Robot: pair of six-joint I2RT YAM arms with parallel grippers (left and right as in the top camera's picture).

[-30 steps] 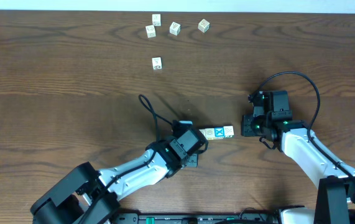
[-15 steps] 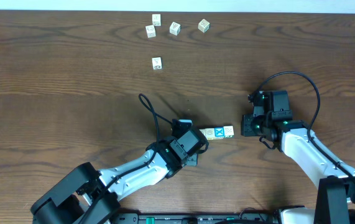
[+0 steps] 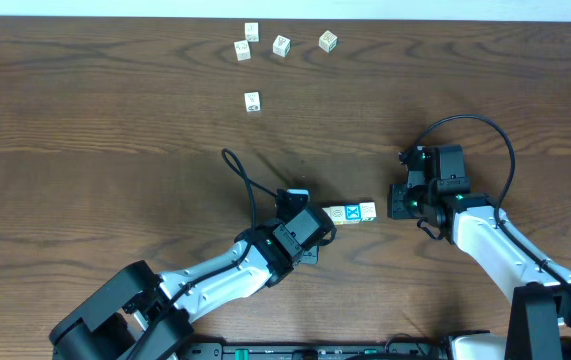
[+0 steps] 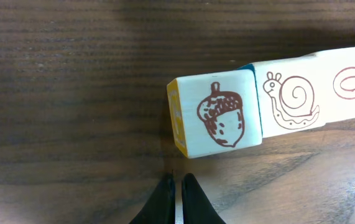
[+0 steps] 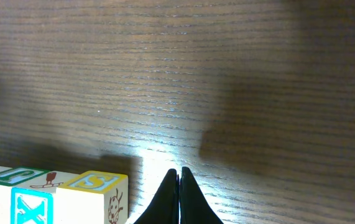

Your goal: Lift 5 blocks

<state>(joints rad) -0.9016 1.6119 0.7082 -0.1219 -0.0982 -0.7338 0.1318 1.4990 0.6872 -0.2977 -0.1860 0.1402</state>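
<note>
Left hand (image 4: pixel 177 182), right hand (image 5: pixel 178 175) held apart; only left wrist shows acorn block (image 4: pixel 219 118).

The table (image 3: pixel 105 170) is lit evenly and brightly from above in the overhead view, and only short, soft shadows are cast beside the arms. In the left wrist view the blocks (image 4: pixel 224 115) are shown sharp, while the left gripper (image 4: pixel 177 196) is rendered dark and slightly soft, and the far wood is dimmed by shadow. In the right wrist view a patch of glare is seen just beyond the right gripper (image 5: pixel 178 196), with a broad dim shadow beside it.
</note>
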